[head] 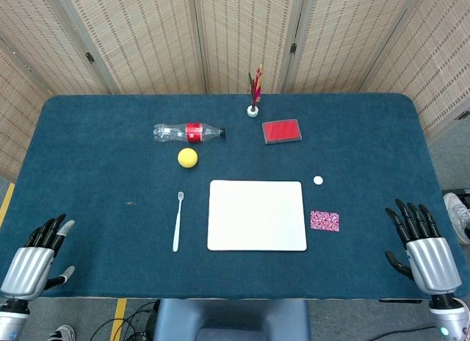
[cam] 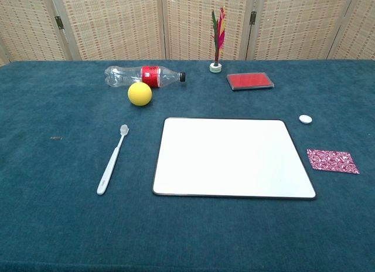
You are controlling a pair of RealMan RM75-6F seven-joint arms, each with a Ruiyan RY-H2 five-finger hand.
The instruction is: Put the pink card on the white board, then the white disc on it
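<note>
The left hand (head: 33, 260) and right hand (head: 424, 249) both hover above the near corners of the tabletop (head: 95, 157), fingers spread apart and holding nothing; neither appears in the chest view. The white board (cam: 233, 157) lies flat at the centre, its surface bare. The pink card (cam: 332, 160), patterned in pink and white, lies flat just beside the board's right edge, apart from it. The small white disc (cam: 305, 119) sits beyond the card, near the board's far right corner.
</note>
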